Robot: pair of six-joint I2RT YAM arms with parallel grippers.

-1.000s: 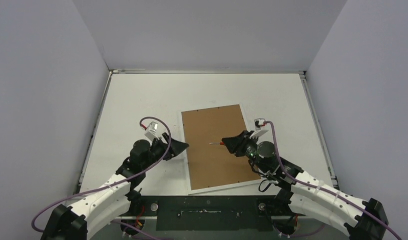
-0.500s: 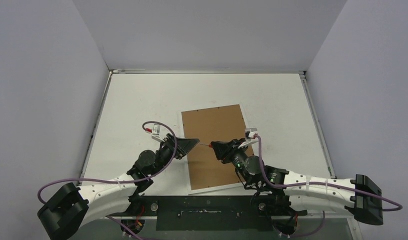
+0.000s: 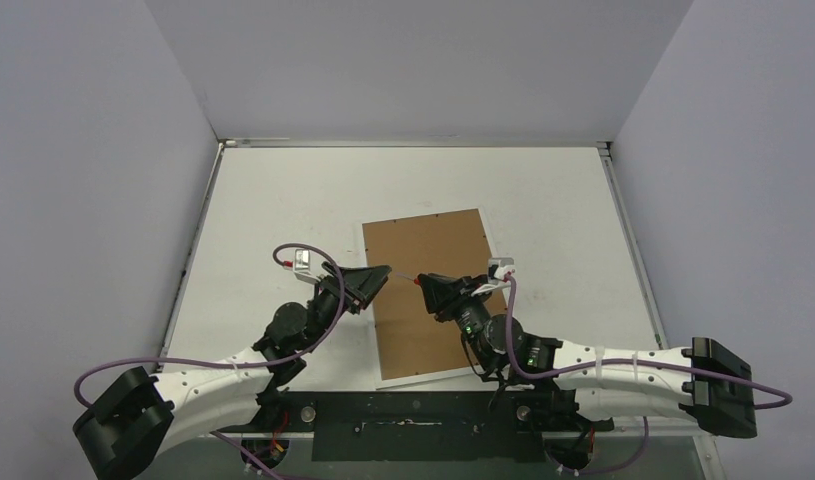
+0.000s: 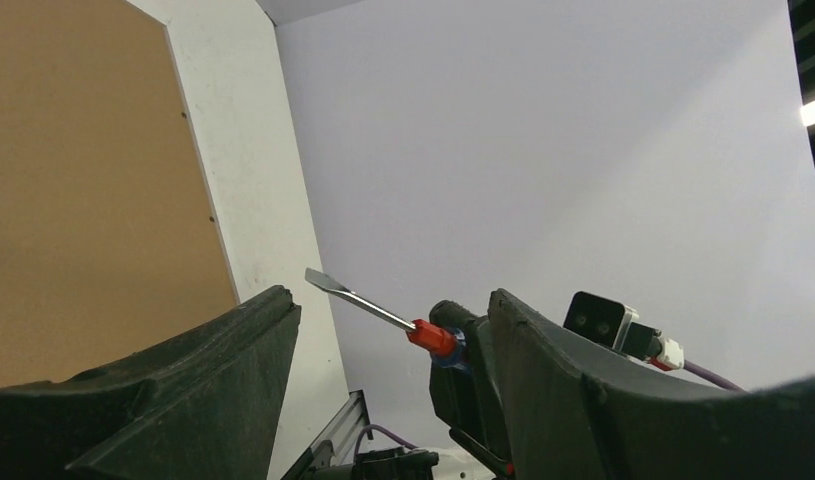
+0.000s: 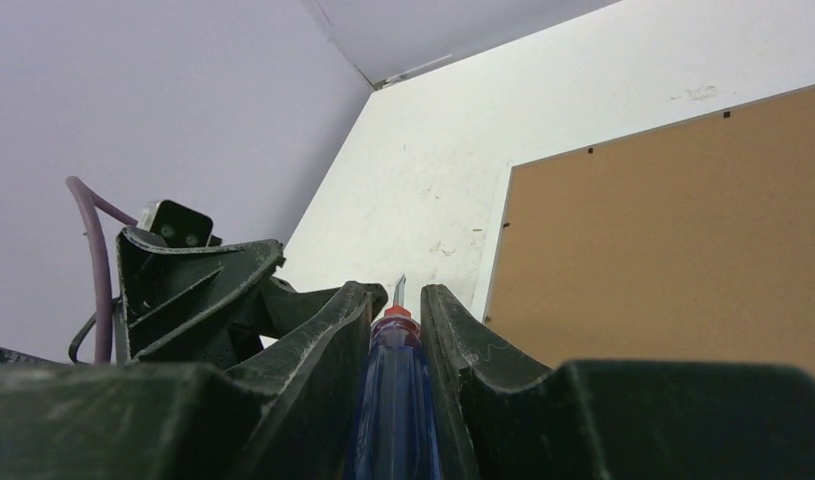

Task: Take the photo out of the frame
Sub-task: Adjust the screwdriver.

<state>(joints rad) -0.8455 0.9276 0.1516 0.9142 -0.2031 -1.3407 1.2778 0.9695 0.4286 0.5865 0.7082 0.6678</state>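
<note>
Robot laboratory test cell. Plain pale partition walls (image 3: pixel 413 70) enclose a white table (image 3: pixel 273 200) on three sides. A cabled left arm (image 3: pixel 213 385) and right arm (image 3: pixel 603 365) are mounted on a black base rail (image 3: pixel 413 428) at its near edge.

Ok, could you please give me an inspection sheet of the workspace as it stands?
Surface: white table, lightly scuffed.
Job's things: frame lies flat, brown back up; photo not seen.
Clutter: nothing seen.
Grippers: left gripper open over the frame's left edge; right gripper shut on the screwdriver, above the frame.
Cables: purple cable at each wrist.
Surroundings: plain pale walls on three sides.
</note>
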